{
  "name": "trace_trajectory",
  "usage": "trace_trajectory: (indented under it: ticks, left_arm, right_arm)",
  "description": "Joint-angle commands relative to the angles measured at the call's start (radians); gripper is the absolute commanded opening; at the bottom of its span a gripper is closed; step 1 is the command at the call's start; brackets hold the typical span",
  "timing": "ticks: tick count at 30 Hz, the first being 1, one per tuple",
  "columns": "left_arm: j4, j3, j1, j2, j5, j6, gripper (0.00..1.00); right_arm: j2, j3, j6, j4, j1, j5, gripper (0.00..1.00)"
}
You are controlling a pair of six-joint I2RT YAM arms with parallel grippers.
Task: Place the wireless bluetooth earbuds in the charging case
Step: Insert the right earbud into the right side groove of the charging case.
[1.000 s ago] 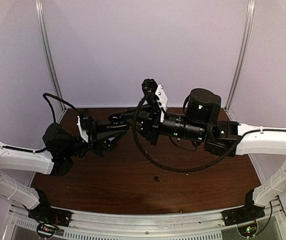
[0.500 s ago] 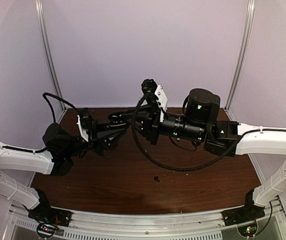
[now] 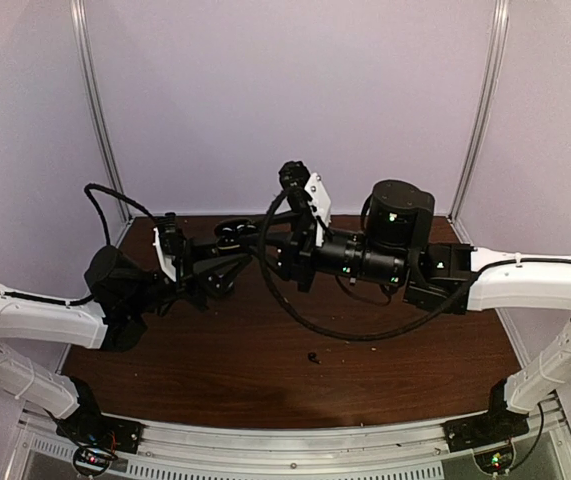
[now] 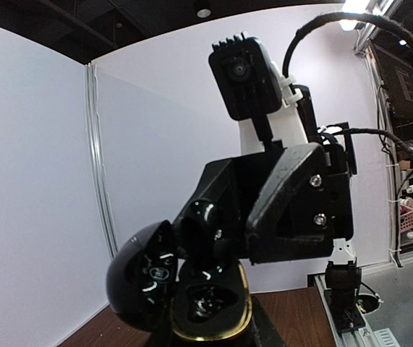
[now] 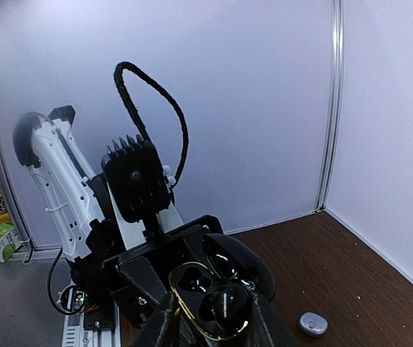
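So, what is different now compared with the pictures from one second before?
The right tool and its arm shifted slightly left above the open charging case, which is held in the left tool. That tool hardly moved; the loose black earbud on the table stayed put.

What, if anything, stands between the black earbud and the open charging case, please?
Nothing visible does: the black earbud lies on the table, well apart from the charging case, whose lid is swung aside.
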Motion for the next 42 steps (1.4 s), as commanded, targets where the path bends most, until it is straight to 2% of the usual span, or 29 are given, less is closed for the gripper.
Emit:
trace_trajectory:
  ticks: [1,13,21,28,34,42]
  left_arm:
    - [0.073,0.014,0.012,-0.013,-0.010,-0.015,0.00]
    - [0.077,0.017,0.018,-0.002,0.022,-0.035,0.00]
    - [0.010,0.038,0.026,-0.009,0.118,-0.050,0.00]
    - [-0.041,0.069,0.029,-0.010,0.248,-0.091,0.00]
    - [-0.037,0.112,0.029,0.027,0.353,-0.144,0.00]
    - [-0.016,0.134,0.029,0.078,0.425,-0.191,0.00]
  right_arm:
    - [-0.003,-0.005,0.002,-0.037,-0.005,0.002,0.34]
    - [-0.046,-0.015,-0.016,-0.073,-0.013,0.033,0.52]
    - [-0.146,-0.047,-0.079,-0.172,-0.035,-0.035,0.58]
    - [-0.228,-0.035,-0.141,-0.319,-0.090,-0.126,0.59]
    - [-0.189,0.035,-0.175,-0.431,-0.100,-0.197,0.59]
    - [-0.147,0.069,-0.174,-0.429,-0.100,-0.249,0.57]
